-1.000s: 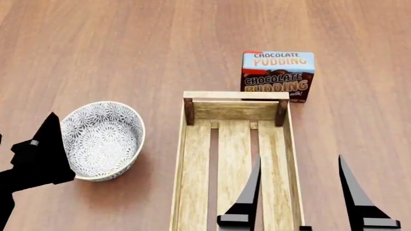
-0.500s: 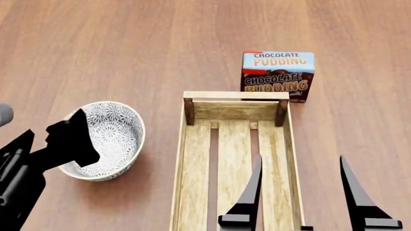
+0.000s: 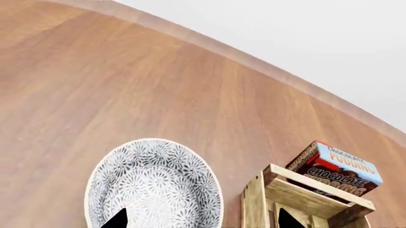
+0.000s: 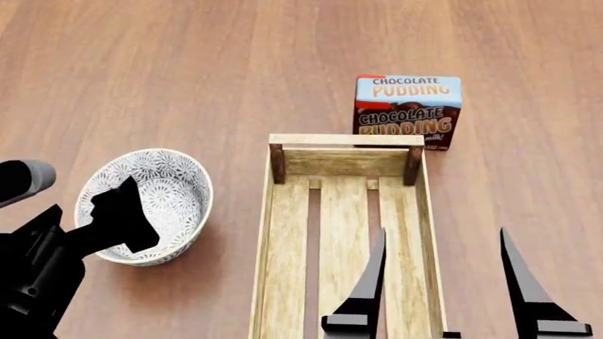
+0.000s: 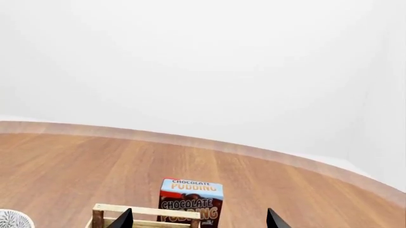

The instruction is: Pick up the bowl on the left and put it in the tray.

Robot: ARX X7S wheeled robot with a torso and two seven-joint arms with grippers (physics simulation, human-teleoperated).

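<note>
A wood-grain table with warm reddish-brown planks fills the head view from edge to edge. The largest thing on it is the tray, a long rectangular crate of pale slatted wood with low sides and darker brown corner posts, running from the middle of the frame down to the bottom edge; gaps show between its floor slats. Left of it, in the lower left of the frame and a little apart from the tray's side, sits the bowl, round and glossy white, covered inside and out in a fine pattern of small grey specks. Just beyond the tray's far end, in the upper right, stands a chocolate pudding box, a small cardboard carton, blue on top and brown below. The left gripper is black and angular; in the left wrist view its two tips are spread wide apart, one over the bowl's inside and the other towards the tray, and whether it touches the bowl cannot be told. The right gripper hangs over the tray's lower right part, its two thin pointed black fingers standing well apart with nothing between them.
</note>
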